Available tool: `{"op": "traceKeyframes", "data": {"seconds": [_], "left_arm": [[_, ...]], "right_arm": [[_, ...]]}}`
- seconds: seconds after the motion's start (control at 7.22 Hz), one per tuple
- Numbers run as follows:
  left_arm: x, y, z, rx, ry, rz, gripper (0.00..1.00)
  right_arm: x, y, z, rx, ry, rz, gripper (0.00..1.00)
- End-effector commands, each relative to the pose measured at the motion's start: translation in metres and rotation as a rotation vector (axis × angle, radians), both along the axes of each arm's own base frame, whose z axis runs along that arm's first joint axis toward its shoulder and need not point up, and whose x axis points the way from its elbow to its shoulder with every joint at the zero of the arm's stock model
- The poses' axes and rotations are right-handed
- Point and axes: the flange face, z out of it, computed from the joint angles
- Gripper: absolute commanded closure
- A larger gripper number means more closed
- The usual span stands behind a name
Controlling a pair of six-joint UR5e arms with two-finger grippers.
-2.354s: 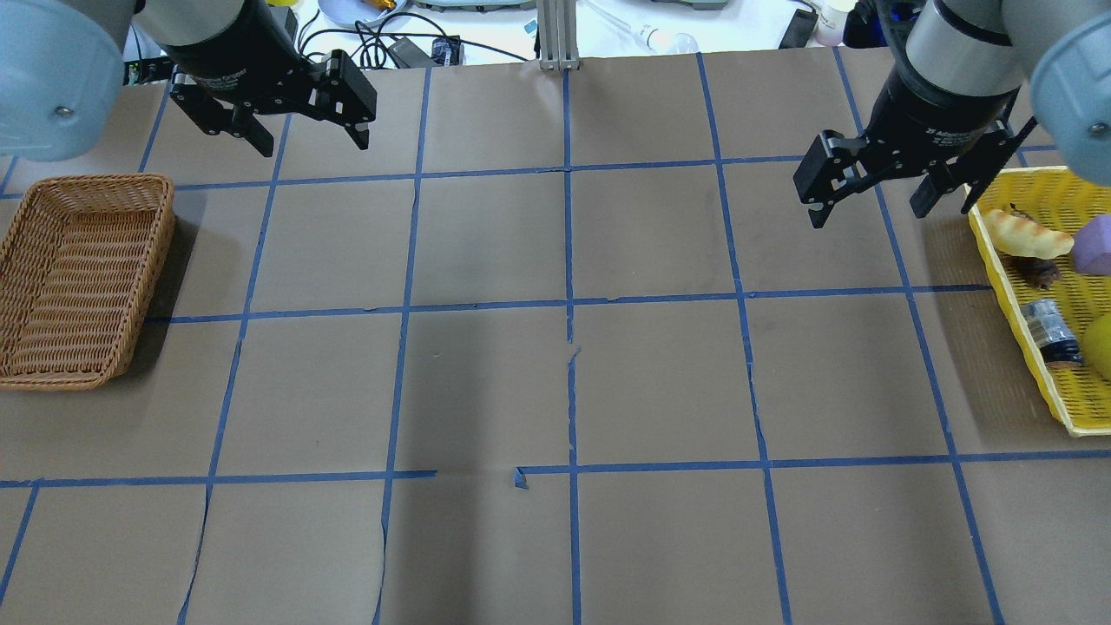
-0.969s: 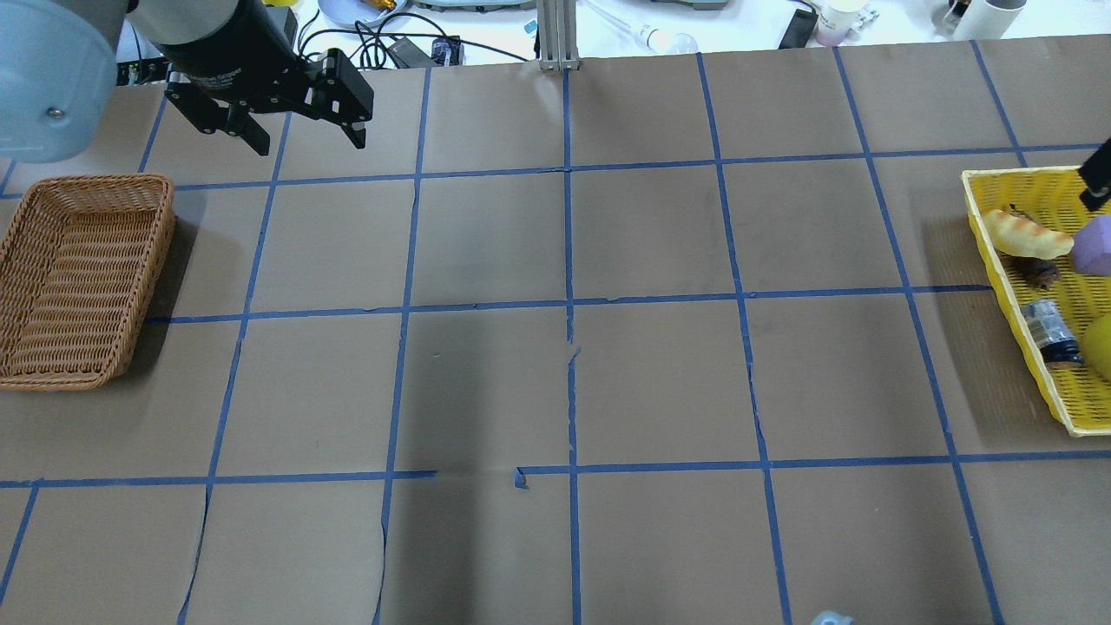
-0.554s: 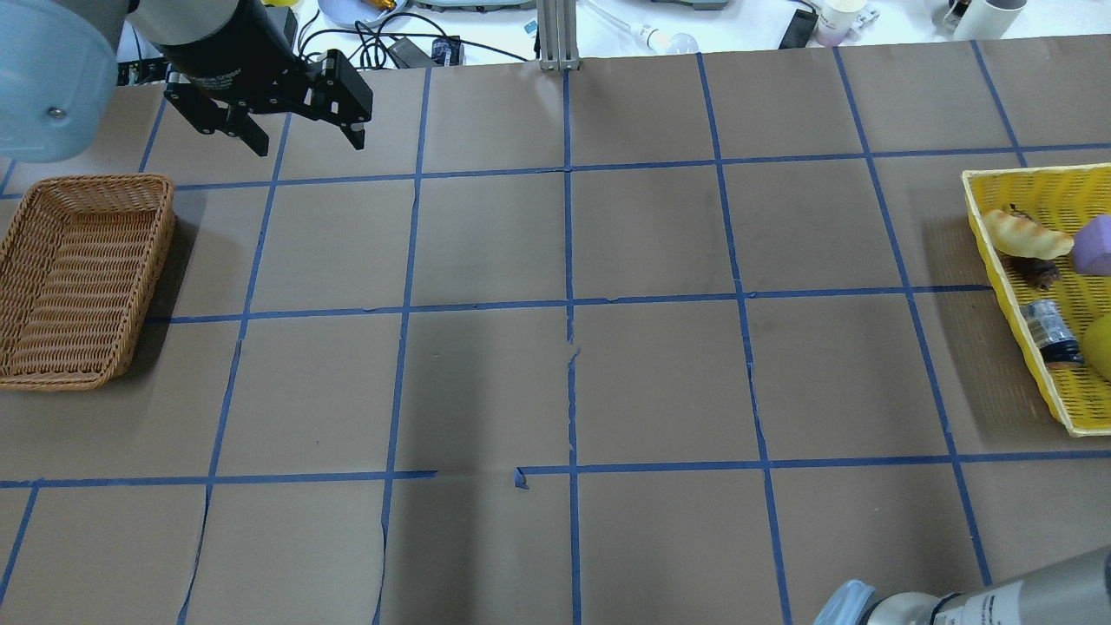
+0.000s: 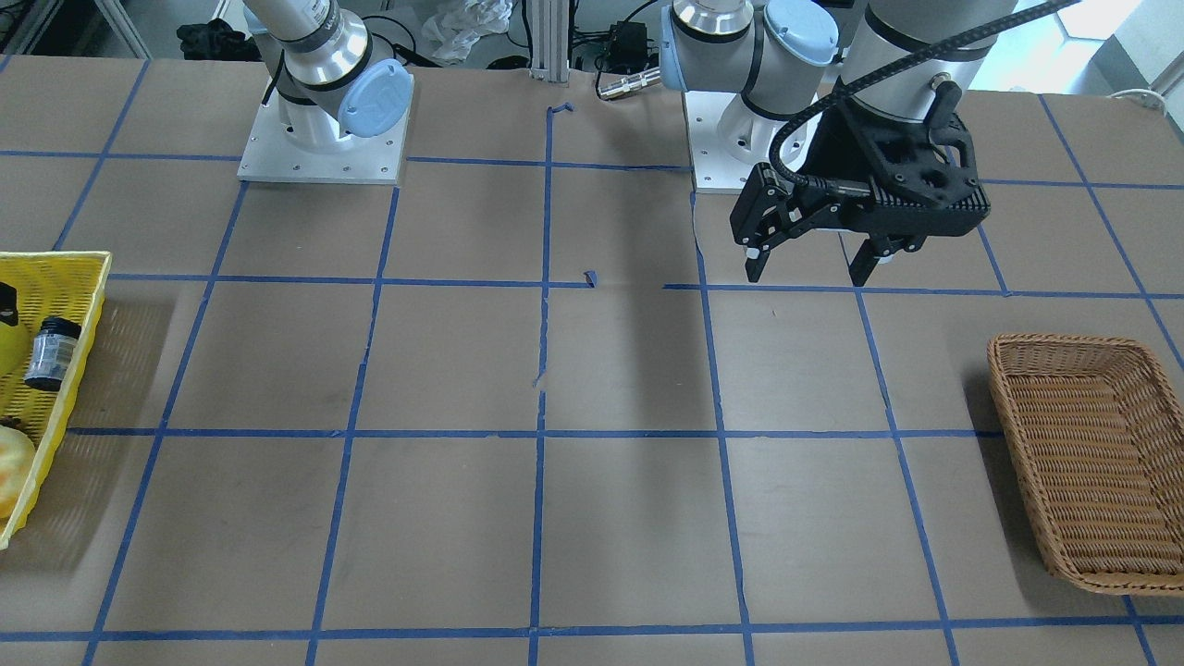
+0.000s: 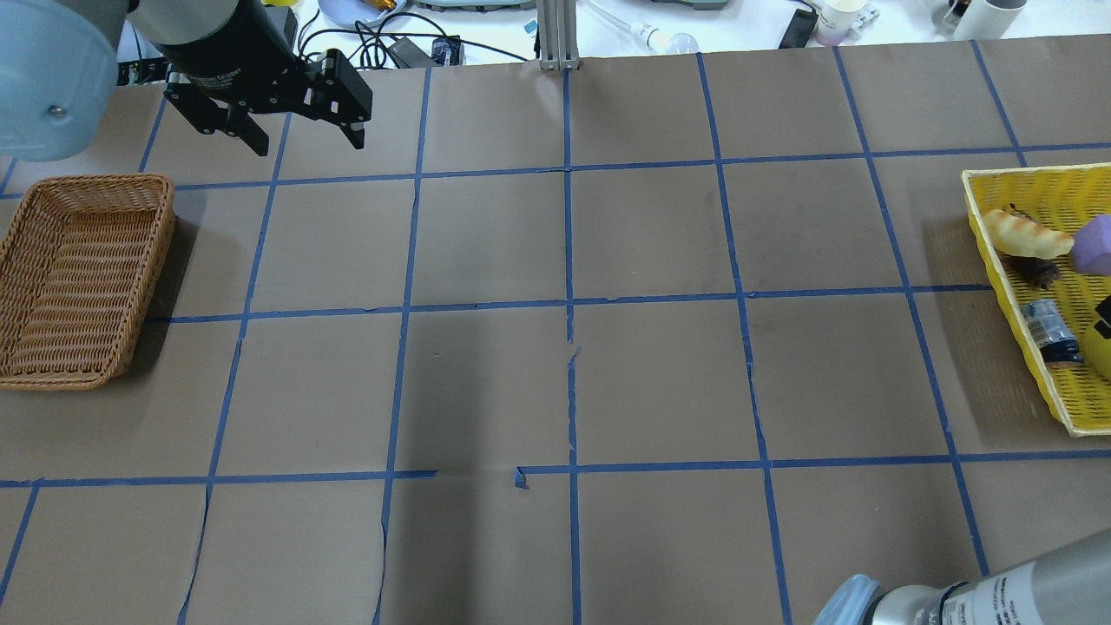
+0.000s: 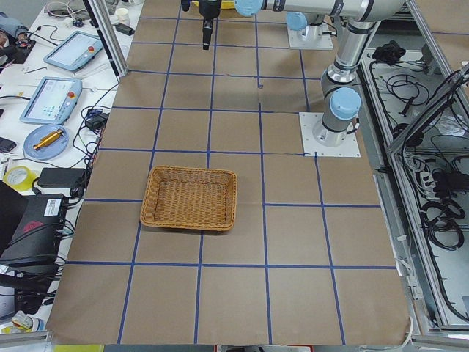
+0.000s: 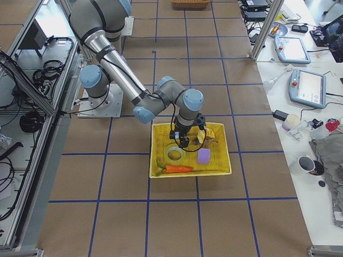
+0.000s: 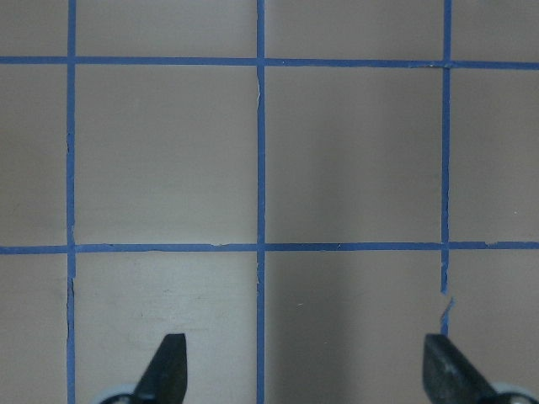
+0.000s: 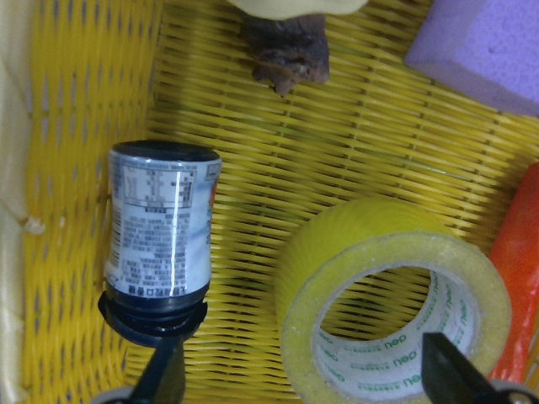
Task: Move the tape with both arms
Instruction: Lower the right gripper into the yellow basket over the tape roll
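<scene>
The right pincer [image 9: 307, 379] hangs wide open inside the yellow basket [image 9: 253, 126], just above the tape [image 9: 354, 244], which lies between a bottle [image 9: 160, 227] and a carrot [image 9: 522, 252]. This looks like the approach for the first pick. Next it should lower and close on the roll, clear of the bottle. The left pincer [image 4: 806, 276], also wide, hovers over the worktop [image 4: 462, 518], empty.
</scene>
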Motion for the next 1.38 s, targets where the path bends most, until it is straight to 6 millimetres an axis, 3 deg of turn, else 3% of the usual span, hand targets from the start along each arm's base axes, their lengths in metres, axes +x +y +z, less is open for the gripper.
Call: {"op": "traceKeyframes", "data": {"seconds": [0.0, 0.28, 0.42, 0.69, 0.83, 1.25], "left_arm": [[0.000, 0.001, 0.000, 0.001, -0.003, 0.001, 0.00], [0.000, 0.000, 0.000, 0.001, 0.000, 0.002, 0.00], [0.000, 0.001, 0.001, 0.000, 0.001, 0.003, 0.00], [0.000, 0.002, 0.004, -0.005, 0.001, 0.003, 0.00], [0.000, 0.002, 0.003, -0.002, -0.001, 0.004, 0.00], [0.000, 0.001, 0.001, 0.001, -0.004, 0.001, 0.00]], "right_arm": [[-0.017, 0.010, -0.028, 0.037, -0.014, -0.025, 0.00], [-0.021, 0.014, -0.037, 0.051, -0.027, -0.031, 0.07], [-0.022, 0.015, -0.037, 0.048, -0.030, -0.035, 0.19], [-0.022, 0.014, -0.036, 0.038, -0.036, -0.048, 0.86], [-0.020, 0.014, -0.032, 0.033, -0.037, -0.056, 1.00], [-0.014, 0.000, -0.004, -0.075, -0.065, -0.105, 1.00]]}}
